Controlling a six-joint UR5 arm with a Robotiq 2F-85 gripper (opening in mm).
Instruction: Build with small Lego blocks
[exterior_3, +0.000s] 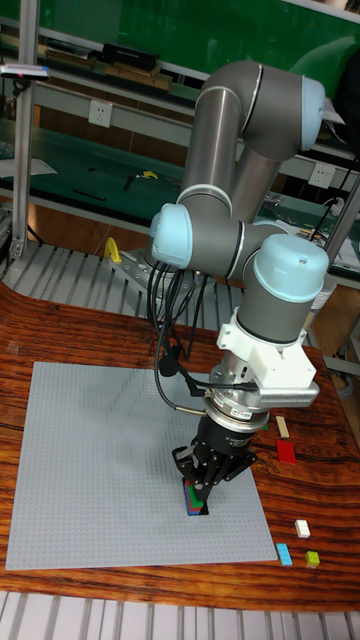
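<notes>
Loose bricks, blue (285, 555) and lime (313, 559), lie at the baseplate's (90, 470) five o'clock corner. Gripper (199, 492) is down at the small stack (196, 504) in the plate's lower-right area (seemingly pinching it; I cannot tell). Placement step; next calls for firm seating, then release.

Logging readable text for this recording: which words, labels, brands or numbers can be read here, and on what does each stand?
None can be read.
The arm shows no legible brand or label.
The tool and its white mount bear no readable marking.
The wall sockets are too small to show any text.
</notes>
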